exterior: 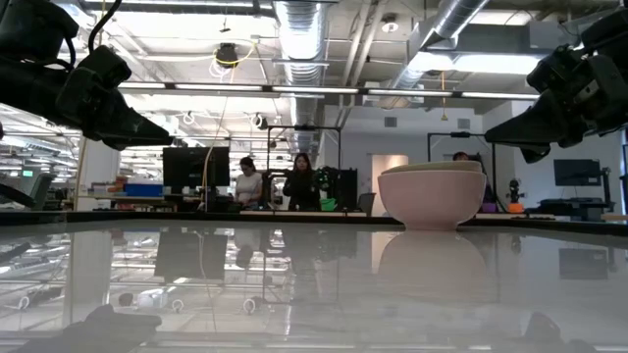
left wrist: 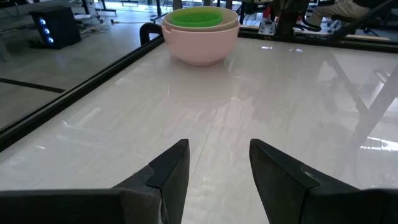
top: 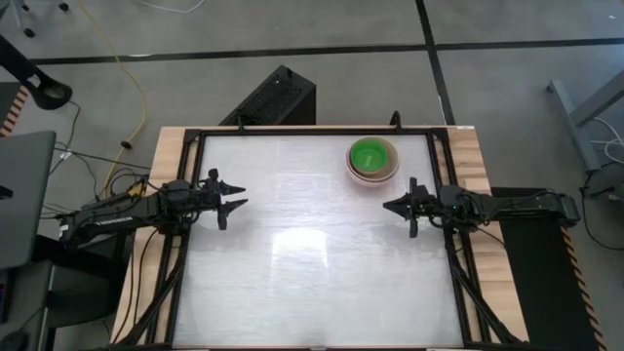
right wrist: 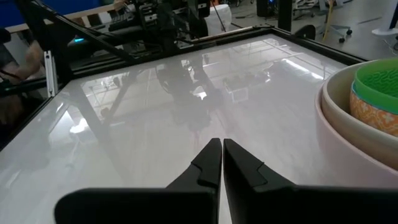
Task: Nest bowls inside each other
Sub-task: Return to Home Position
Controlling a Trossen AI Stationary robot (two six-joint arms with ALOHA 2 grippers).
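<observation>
The bowls (top: 372,159) stand nested in one stack on the white table, near its far edge and right of the middle. The pale pink outer bowl (left wrist: 200,46) rests on its base. A beige rim (right wrist: 339,102), an orange one (right wrist: 373,115) and the green bowl (left wrist: 196,17) show inside it. My left gripper (top: 244,196) hovers open at the table's left side, pointing toward the right (left wrist: 219,146). My right gripper (top: 387,206) hovers shut at the right side, pointing left (right wrist: 222,142), with the stack just beyond it toward the far edge.
A black frame rail (top: 312,130) runs around the glossy white tabletop (top: 312,263), which lies bare between the two arms and toward the near edge. A black box (top: 278,97) stands on the floor beyond the far edge. People (exterior: 299,181) sit in the room behind.
</observation>
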